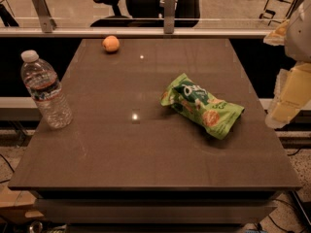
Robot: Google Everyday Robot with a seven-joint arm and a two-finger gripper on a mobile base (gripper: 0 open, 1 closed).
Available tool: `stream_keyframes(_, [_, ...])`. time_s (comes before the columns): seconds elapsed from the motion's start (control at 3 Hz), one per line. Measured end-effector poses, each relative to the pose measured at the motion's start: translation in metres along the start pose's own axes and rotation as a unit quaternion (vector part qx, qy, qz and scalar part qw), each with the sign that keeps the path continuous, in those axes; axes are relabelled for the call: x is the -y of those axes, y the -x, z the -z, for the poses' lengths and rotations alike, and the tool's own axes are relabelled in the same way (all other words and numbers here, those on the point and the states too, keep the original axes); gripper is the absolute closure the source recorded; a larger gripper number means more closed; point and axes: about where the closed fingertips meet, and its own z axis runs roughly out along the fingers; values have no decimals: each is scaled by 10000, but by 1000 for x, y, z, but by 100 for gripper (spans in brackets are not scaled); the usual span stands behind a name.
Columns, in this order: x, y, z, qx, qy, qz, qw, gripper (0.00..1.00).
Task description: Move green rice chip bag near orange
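Plainly crinkled bag (201, 106); pincer (290, 93) at right.

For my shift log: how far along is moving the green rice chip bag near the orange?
Nothing done yet: the green rice chip bag sits on the table, far from the orange at its far edge. The gripper hangs off the right side, apart from the bag. Grasping, carrying, placing remain.
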Motion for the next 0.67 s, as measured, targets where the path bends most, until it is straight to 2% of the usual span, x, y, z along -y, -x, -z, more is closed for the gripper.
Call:
stream_keyframes(0.33, [1,7,7,-24,-83,18,10000,0])
stream_keyframes(0.67, [4,24,16,61,-172,-18,9998,0])
